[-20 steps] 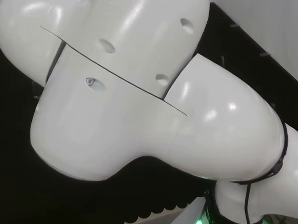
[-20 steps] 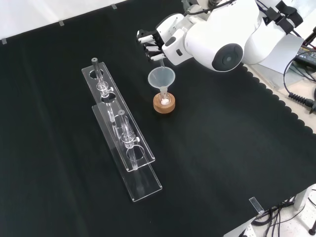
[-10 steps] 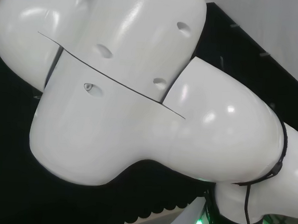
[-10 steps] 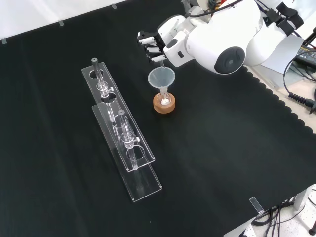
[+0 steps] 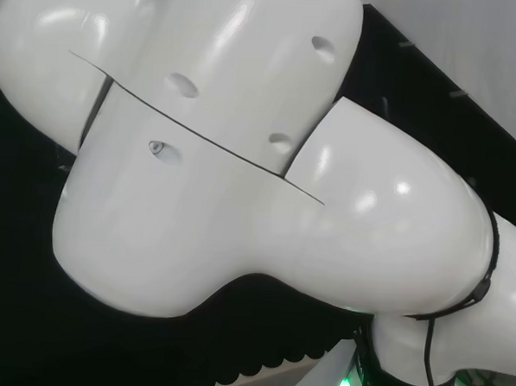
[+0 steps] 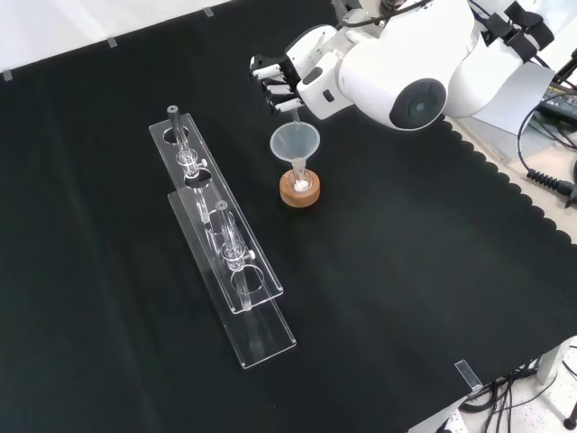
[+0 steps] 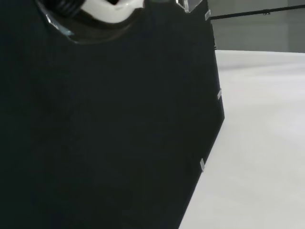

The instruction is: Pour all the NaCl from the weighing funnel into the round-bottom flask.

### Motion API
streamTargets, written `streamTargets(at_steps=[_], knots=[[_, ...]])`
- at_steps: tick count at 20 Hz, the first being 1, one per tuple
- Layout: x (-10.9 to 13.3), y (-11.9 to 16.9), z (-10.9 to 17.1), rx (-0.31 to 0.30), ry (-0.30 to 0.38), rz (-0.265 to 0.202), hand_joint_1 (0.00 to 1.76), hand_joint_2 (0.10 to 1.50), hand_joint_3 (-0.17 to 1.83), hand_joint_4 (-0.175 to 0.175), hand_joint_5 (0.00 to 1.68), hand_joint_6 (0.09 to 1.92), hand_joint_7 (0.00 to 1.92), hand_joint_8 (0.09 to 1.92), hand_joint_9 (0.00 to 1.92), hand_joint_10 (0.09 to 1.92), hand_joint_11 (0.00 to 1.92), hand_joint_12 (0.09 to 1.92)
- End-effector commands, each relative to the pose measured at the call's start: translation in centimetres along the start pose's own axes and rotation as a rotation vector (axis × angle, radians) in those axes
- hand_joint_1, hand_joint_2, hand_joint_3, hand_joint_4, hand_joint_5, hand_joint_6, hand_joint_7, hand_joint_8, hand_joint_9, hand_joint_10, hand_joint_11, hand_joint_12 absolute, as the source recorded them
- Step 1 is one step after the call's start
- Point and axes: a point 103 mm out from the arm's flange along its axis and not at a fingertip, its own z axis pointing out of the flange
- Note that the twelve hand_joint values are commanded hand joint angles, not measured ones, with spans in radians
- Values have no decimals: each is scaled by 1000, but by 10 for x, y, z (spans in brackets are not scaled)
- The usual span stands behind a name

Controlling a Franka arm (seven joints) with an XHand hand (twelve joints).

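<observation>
While hand (image 6: 287, 79) hovers above funnel (image 6: 295, 142), its curled fingers seemingly pinch something thin.

A chemistry lab set up for robot trials. In the front view a bench is draped in black cloth (image 6: 379, 298) with a scalloped right edge, and on it stands lab glassware — a clear funnel (image 6: 295, 142) seated in a small flask on a cork ring (image 6: 299, 191), and to the left a clear acrylic rack (image 6: 225, 253) holding glass pieces. A white robot arm (image 6: 415, 63) reaches in from the far side, with cables (image 6: 545, 176) trailing off the bench at the far right.
</observation>
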Motion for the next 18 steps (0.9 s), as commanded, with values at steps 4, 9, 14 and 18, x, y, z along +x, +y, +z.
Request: streamTargets(at_steps=[4,9,14,18], knots=[[-9,0,14,-18,176,2,1048,842,506,175,1042,1008,1041,585,1276,257,824,1088],[-11,0,24,-20,268,6,1048,842,507,175,1042,1009,1041,585,1276,257,825,1088],[-15,1,37,-25,345,6,1048,842,507,175,1042,1009,1040,586,1276,257,825,1088],[-17,1,45,-24,401,4,1048,841,508,175,1042,1009,1040,586,1276,256,825,1087]])
